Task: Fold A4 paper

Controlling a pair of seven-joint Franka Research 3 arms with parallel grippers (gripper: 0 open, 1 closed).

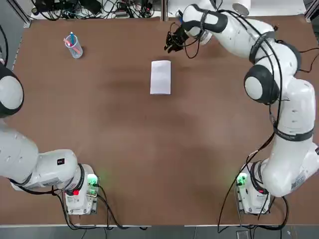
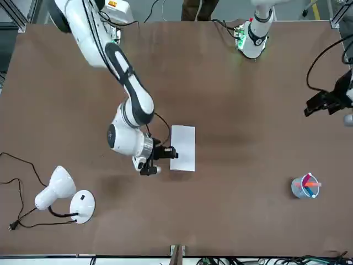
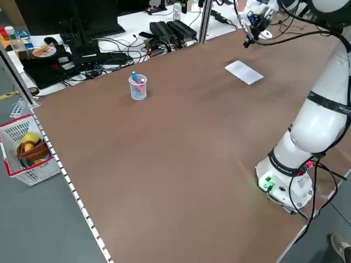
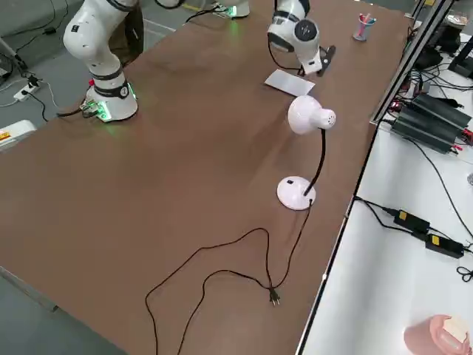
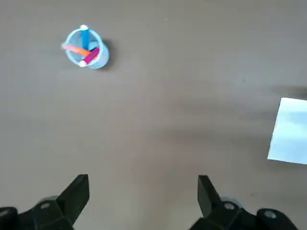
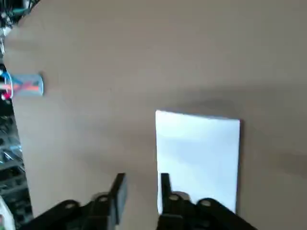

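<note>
As the overhead dial reads, with twelve at the far edge, the left gripper (image 5: 144, 179) hovers near nine o'clock, its fingers wide and empty, and the cup of markers (image 1: 74, 49) stands toward ten. Folded paper (image 1: 160, 77) lies flat at twelve; the right gripper (image 6: 143, 179), fingers moderately parted and holding nothing, is near its one-o'clock corner.
</note>
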